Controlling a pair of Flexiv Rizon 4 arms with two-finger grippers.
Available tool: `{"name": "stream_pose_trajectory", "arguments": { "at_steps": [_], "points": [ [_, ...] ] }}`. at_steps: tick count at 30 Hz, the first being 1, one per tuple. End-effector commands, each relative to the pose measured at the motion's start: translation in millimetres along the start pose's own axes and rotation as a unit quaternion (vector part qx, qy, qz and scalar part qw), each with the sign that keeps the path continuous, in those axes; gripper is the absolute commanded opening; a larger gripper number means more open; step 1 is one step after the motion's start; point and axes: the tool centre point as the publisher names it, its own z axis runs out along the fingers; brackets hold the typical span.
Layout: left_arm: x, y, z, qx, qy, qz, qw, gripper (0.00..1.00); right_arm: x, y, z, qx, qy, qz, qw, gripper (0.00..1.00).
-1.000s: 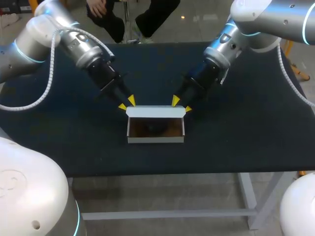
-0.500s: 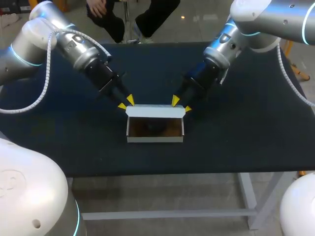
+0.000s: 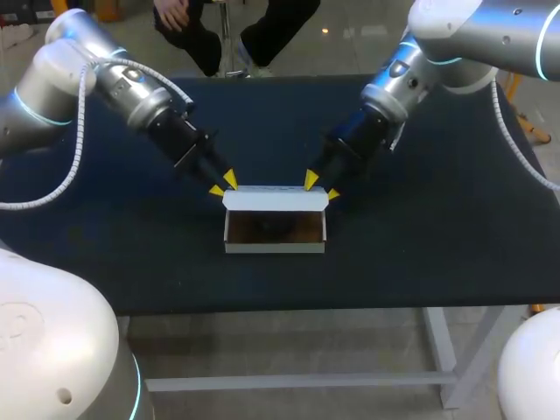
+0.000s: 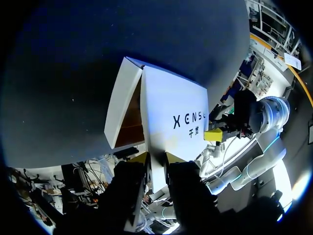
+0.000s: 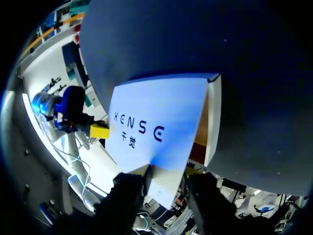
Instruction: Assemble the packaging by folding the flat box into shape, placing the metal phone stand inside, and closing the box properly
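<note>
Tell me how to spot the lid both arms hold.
On the dark table, a white box sits open at the middle. The lid is the white panel along its far edge, gripped at its ends by the left end effector and right end effector; it alone carries print.

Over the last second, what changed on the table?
The left arm swung outward toward its own side, and the box slid slightly that way. The left tool and right tool stay clamped on the lid; the right arm kept still.
</note>
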Motion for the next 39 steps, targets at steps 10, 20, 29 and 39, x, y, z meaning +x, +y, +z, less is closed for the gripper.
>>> {"name": "stream_pose_trajectory", "arguments": {
  "at_steps": [10,20,29,39],
  "points": [
    [-0.1,4.4,10,0.004,0.012,0.005,1.000,0.20,5,5,4,0.008,-0.002,0.000,1.000,0.41],
    [-5.3,4.4,12,0.002,0.026,0.009,1.000,0.20,2,3,6,0.010,-0.001,-0.001,1.000,0.41],
    [-6.7,5.2,15,0.001,0.032,0.012,0.999,0.21,1,2,7,0.010,0.000,-0.003,1.000,0.40],
    [-11.3,5.7,20,0.003,0.036,0.013,0.999,0.18,-3,3,10,0.011,0.001,-0.004,1.000,0.40]
  ]
}}
